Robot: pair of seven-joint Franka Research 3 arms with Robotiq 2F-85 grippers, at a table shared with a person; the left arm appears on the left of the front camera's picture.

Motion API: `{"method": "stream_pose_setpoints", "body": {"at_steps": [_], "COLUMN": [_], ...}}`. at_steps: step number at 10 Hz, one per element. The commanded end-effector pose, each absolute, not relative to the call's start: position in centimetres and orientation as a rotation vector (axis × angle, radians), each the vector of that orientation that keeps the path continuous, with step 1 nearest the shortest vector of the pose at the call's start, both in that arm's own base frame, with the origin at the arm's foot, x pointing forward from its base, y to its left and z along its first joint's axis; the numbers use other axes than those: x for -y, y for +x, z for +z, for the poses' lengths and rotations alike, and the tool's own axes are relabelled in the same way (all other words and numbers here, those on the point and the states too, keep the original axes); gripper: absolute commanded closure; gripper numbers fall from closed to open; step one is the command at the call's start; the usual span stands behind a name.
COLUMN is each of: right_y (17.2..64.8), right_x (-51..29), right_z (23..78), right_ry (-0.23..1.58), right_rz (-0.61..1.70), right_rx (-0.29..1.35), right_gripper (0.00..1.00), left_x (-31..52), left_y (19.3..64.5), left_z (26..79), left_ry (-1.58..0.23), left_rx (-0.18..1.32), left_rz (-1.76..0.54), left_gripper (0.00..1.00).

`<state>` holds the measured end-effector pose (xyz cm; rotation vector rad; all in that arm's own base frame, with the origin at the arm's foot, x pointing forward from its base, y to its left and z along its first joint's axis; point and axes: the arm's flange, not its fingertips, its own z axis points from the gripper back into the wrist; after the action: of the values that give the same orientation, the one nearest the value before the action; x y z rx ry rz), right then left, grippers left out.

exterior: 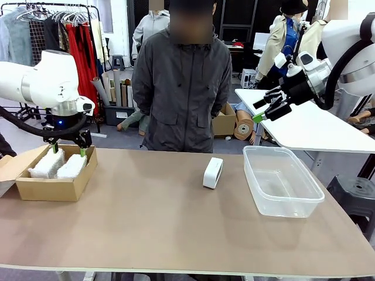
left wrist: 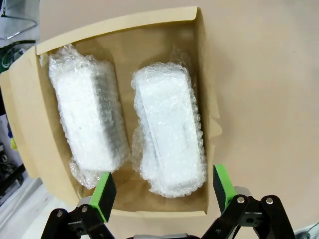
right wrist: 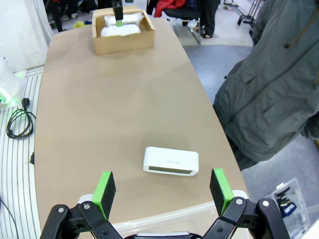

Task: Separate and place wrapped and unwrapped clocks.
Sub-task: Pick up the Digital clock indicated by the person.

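Observation:
Two wrapped clocks, white blocks in bubble wrap, lie side by side in the brown cardboard box (exterior: 50, 187) at the table's left; in the left wrist view one (left wrist: 89, 119) is on the left and the other (left wrist: 169, 132) on the right. My left gripper (left wrist: 163, 188) hangs open just above them, holding nothing, and is over the box (exterior: 67, 149) in the front view. The unwrapped clock (exterior: 212, 172), bare and smooth, stands on the table near the middle. It also lies ahead of my right gripper (right wrist: 162, 186) as a white block (right wrist: 171, 161). That gripper (exterior: 263, 111) is open, raised high at the right.
A clear plastic tub (exterior: 316, 196) stands right of the bare clock, its rim (right wrist: 199, 214) just under my right fingers. A person in a grey jacket (exterior: 187, 88) stands at the far edge. The cardboard box (right wrist: 122, 45) sits at the far end in the right wrist view.

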<state>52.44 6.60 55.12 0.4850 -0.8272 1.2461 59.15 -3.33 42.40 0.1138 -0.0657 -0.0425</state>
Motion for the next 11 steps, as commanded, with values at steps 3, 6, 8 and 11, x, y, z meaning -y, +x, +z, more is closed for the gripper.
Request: {"method": "stream_pose_setpoints", "body": {"at_steps": [3, 6, 8, 11], "right_y": [52.4, 52.4, 52.4, 52.4], "right_x": [-6.6, -6.6, -6.6, -6.6], "right_z": [55.3, 55.3, 55.3, 55.3], "right_ry": [0.487, 0.487, 0.487, 0.487], "right_rz": [1.249, 1.249, 1.249, 1.249], "right_rx": [0.832, 0.832, 0.832, 0.832], "right_gripper": [0.0, 0.0, 0.0, 0.0], "left_x": [3.3, 3.3, 3.4, 4.2], "left_y": [59.4, 59.4, 59.3, 58.8], "left_z": [42.0, 42.0, 41.7, 44.6], "left_ry": [0.121, 0.121, 0.114, -0.006], "left_rx": [0.069, 0.069, 0.058, 0.128], "left_rz": [-0.05, -0.05, -0.044, -0.299], "left_gripper": [0.0, 0.0, 0.0, 0.0]}}
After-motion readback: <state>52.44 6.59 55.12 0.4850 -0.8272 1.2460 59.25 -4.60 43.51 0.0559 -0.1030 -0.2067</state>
